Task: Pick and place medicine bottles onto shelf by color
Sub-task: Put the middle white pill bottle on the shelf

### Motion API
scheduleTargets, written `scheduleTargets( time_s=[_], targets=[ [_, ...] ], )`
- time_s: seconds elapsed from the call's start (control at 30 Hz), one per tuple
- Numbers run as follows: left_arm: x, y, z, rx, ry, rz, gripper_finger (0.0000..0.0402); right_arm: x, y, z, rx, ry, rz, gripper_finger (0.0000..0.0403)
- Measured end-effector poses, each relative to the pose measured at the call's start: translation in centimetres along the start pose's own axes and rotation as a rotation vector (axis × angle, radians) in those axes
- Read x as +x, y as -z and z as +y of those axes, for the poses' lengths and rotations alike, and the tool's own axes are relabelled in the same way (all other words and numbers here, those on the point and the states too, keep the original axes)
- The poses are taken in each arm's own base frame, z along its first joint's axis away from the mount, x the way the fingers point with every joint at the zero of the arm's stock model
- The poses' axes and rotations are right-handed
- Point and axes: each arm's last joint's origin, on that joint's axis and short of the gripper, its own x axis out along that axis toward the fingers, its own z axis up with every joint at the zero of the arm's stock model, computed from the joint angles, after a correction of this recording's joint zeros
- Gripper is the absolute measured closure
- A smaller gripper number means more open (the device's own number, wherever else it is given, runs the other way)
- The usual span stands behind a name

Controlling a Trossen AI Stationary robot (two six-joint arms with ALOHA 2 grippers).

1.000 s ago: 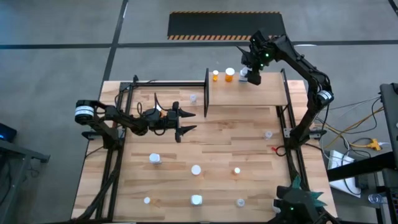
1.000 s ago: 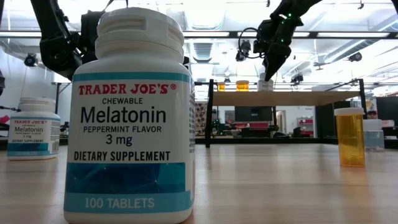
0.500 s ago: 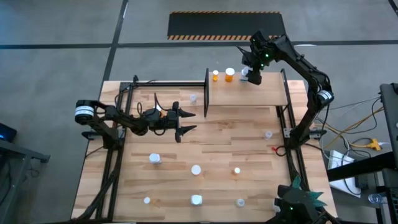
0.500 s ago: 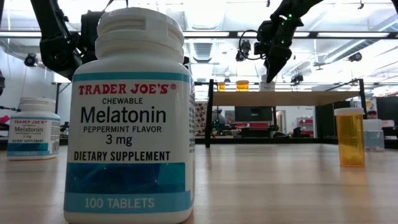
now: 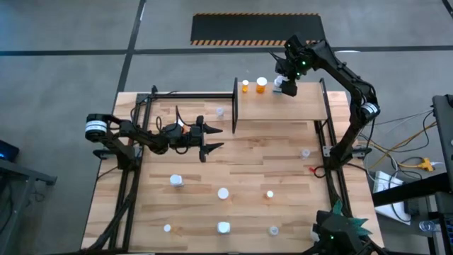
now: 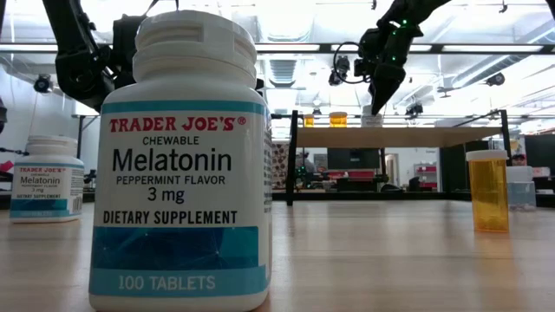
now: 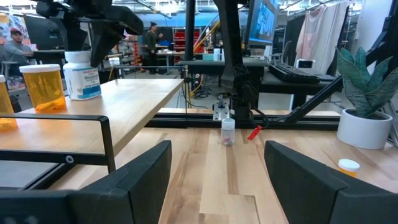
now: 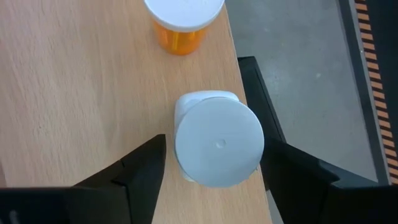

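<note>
The shelf (image 5: 283, 106) stands at the table's far right, with two orange medicine bottles (image 5: 262, 85) near its back edge. Beside them a white bottle (image 8: 219, 142) stands on the shelf between the fingers of my right gripper (image 8: 214, 148). That gripper is open, with a gap showing beside the bottle's cap. From table height the right gripper (image 6: 380, 94) hangs just over the white bottle (image 6: 371, 120). My left gripper (image 5: 207, 139) waits open over the table's left middle, holding nothing. Several more bottles (image 5: 223, 193) stand scattered on the table's near half.
A big melatonin bottle (image 6: 182, 165) fills the low view's front, with a second one (image 6: 48, 189) at left and an orange bottle (image 6: 488, 191) at right. A small clear bottle (image 7: 228, 132) and a red object (image 7: 255, 132) lie near the right arm's base. A plant (image 7: 367, 106) stands at the table's near right corner.
My right gripper's fingers have spread apart around the white bottle on the shelf, letting it go. The left arm has not moved.
</note>
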Motion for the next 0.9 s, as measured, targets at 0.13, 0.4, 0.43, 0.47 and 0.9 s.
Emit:
scheduleTargets(
  time_s=[0.13, 0.4, 0.43, 0.47, 0.9],
  targets=[
    [0.0, 0.0, 0.0, 0.0, 0.0, 0.0, 0.0159, -0.2, 0.0, 0.1, -0.009, 0.002, -0.004, 0.0158],
    [0.0, 0.0, 0.0, 0.0, 0.0, 0.0, 0.0159, -2.5, 0.1, 0.8, 0.021, 0.048, -0.055, 0.017],
    [0.0, 0.0, 0.0, 0.0, 0.0, 0.0, 0.0159, -2.7, 0.1, 0.9, 0.031, 0.052, -0.06, 0.0171],
    [0.0, 0.0, 0.0, 0.0, 0.0, 0.0, 0.0159, -2.9, 0.1, 1.0, 0.043, 0.054, -0.063, 0.0172],
    [0.0, 0.0, 0.0, 0.0, 0.0, 0.0, 0.0159, -5.6, 2.1, 3.6, 0.246, 0.061, -0.058, 0.0207]
  ],
)
